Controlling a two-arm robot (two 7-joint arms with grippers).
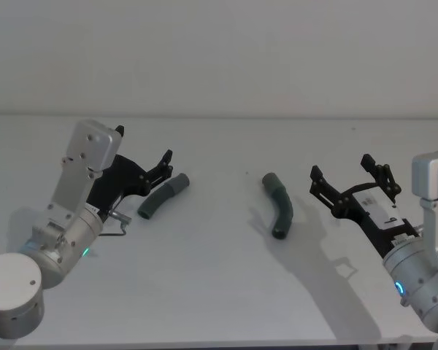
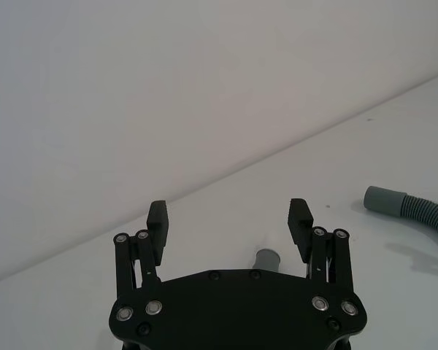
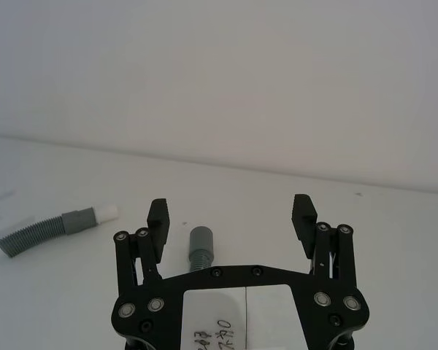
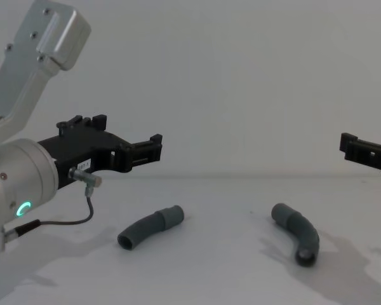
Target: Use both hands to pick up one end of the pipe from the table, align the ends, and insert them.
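Reporting from left to right across the table [image 1: 219, 299]. My left arm comes in from the near left edge, with a green ring [image 4: 24, 208] lit on its wrist. My left claw [image 1: 144, 144] is spread wide and grips nothing. The chest view shows it held above the surface, touching neither table nor pipe. The left pipe piece [image 1: 160, 197] lies flat on the table just right of that claw. It is slightly bent, with its cuffed end pointing toward the middle and its open dark end toward me. In the left wrist view, one round end of it shows below the gap between the fingers.

The two pieces lie well apart on the white surface, and their ends are not joined.

The right pipe piece [image 1: 279, 205] lies right of centre. It is curved, with one end toward the far wall and the open end toward me. My right claw [image 1: 341, 166] is just right of it, likewise spread and gripping nothing. It is clear of the piece and raised off the table in the chest view. The right wrist view shows that piece's round end below the fingers, nearer one of them. Farther off it shows the left piece, with a pale tip [image 3: 106, 213] beyond its grey cuff.
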